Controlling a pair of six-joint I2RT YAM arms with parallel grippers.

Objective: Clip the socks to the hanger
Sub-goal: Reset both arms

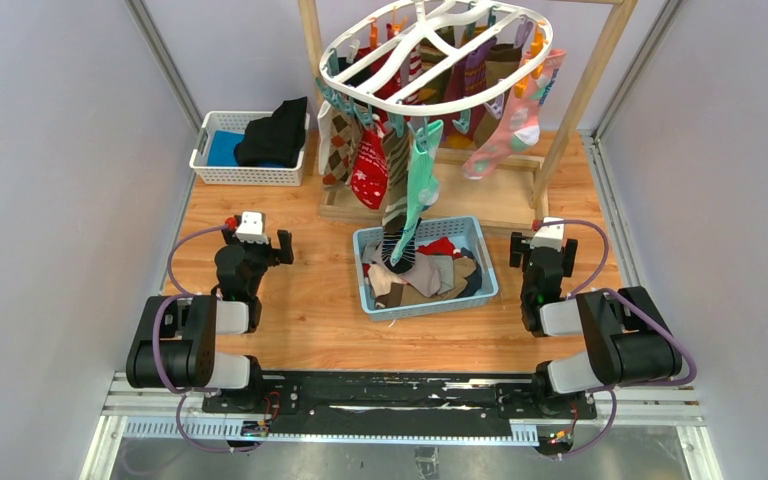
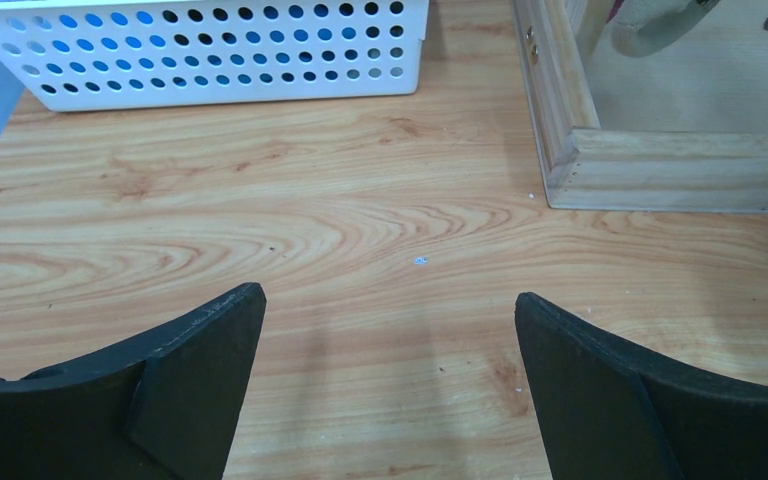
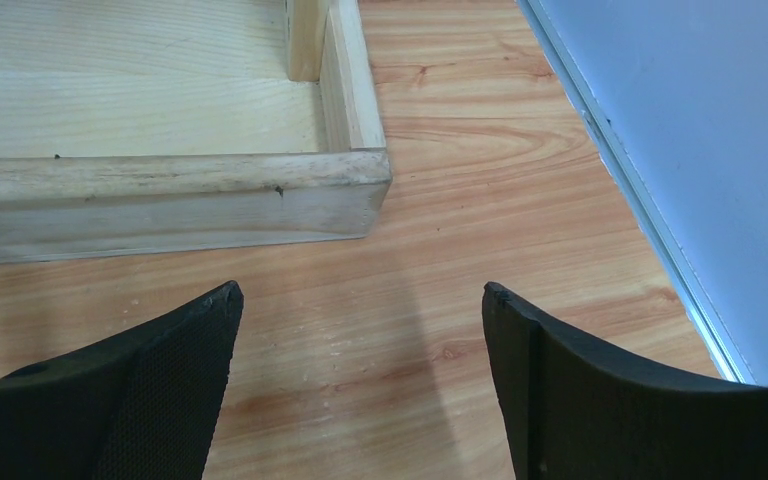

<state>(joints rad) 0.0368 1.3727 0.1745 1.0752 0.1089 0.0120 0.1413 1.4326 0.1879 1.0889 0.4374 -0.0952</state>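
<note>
The white oval hanger (image 1: pixel 438 50) hangs from the wooden frame (image 1: pixel 600 70) at the back. Several socks hang clipped to it: brown argyle (image 1: pixel 338 150), red snowflake (image 1: pixel 370 168), mint green (image 1: pixel 418 185), pink (image 1: pixel 508 135) and others. More socks (image 1: pixel 430 268) lie piled in the blue basket (image 1: pixel 480 240) at the table's middle. My left gripper (image 1: pixel 256 238) is open and empty, left of the basket; its wrist view (image 2: pixel 390 320) shows bare table between the fingers. My right gripper (image 1: pixel 532 248) is open and empty, right of the basket; its wrist view (image 3: pixel 360 320) shows bare table too.
A white perforated basket (image 1: pixel 245 172) with a black garment (image 1: pixel 272 132) and blue cloth stands at the back left; it also shows in the left wrist view (image 2: pixel 210 60). The frame's wooden base (image 3: pixel 160 190) lies ahead of the right gripper. Grey walls enclose both sides.
</note>
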